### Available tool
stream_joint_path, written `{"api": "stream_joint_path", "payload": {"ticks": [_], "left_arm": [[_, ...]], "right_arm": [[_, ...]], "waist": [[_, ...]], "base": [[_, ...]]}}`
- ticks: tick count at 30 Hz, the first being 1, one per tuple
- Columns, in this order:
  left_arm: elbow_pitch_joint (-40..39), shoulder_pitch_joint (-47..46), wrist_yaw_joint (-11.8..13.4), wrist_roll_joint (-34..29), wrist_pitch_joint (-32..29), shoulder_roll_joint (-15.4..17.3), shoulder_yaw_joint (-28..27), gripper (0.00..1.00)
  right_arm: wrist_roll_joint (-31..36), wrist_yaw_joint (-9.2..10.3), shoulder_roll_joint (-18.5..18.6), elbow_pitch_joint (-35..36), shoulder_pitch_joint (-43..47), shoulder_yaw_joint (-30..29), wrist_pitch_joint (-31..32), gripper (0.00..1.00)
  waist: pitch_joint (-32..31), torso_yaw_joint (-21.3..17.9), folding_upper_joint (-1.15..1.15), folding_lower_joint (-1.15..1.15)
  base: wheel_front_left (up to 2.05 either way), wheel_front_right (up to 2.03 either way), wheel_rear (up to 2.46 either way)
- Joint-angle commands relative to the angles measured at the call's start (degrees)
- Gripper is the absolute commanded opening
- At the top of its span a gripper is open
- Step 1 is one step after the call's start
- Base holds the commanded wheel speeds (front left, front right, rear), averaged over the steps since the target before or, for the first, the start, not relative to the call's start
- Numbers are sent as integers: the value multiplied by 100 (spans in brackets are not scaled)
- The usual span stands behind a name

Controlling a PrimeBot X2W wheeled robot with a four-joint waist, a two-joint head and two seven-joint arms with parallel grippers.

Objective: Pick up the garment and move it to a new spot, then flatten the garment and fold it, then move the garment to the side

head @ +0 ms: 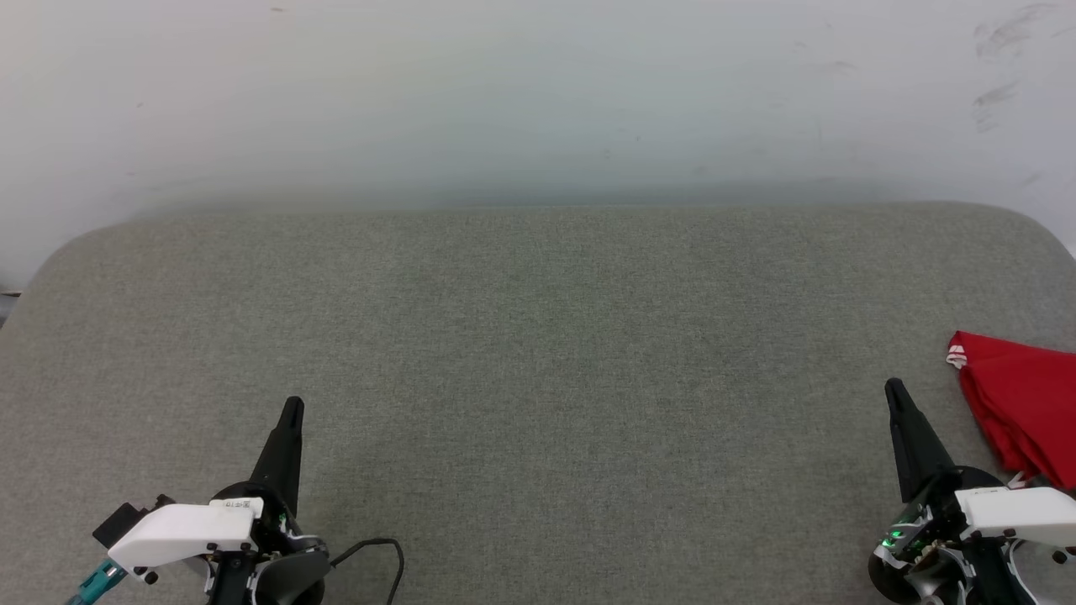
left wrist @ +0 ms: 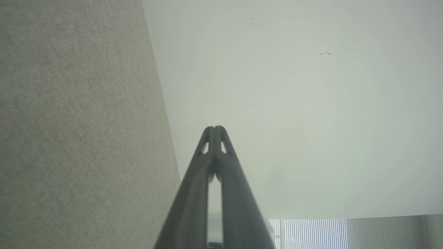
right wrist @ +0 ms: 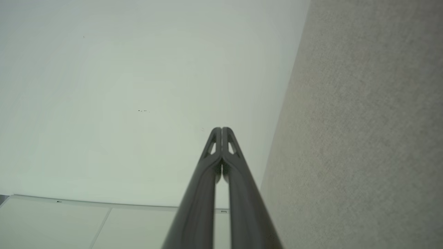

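Note:
The garment (head: 1021, 403), bright red with a bit of white striped trim at its upper left corner, lies folded at the far right edge of the grey padded surface (head: 538, 353), partly cut off by the head view's edge. My right gripper (head: 893, 388) stands shut just left of the garment, apart from it, holding nothing. At the lower left my left gripper (head: 293, 406) is shut and empty too. In the wrist views each pair of fingertips is pressed together: left gripper (left wrist: 214, 128), right gripper (right wrist: 221, 129).
A pale wall (head: 538, 101) rises behind the surface. A thin black cable (head: 378, 550) loops near the left arm's base. In the left wrist view, vertical blinds (left wrist: 311, 233) show low on the right.

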State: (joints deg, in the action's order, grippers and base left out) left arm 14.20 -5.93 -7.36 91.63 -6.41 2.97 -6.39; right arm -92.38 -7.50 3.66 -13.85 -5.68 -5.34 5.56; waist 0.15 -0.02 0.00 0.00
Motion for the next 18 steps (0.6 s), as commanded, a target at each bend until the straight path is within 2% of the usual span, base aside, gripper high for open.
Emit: {"api": "stream_joint_path", "payload": {"ticks": [1, 18], "left_arm": [[-23, -57, -37, 99, -39, -26, -41, 0], [-24, -49, -30, 81, -32, -24, -34, 0]], "right_arm": [[-114, 2, 1, -34, -86, -19, 12, 0], [-63, 2, -19, -31, -78, -39, 24, 0]], "waist": [[3, 2, 0, 0], [3, 2, 0, 0]], "base": [[0, 0, 0], [0, 0, 0]]}}
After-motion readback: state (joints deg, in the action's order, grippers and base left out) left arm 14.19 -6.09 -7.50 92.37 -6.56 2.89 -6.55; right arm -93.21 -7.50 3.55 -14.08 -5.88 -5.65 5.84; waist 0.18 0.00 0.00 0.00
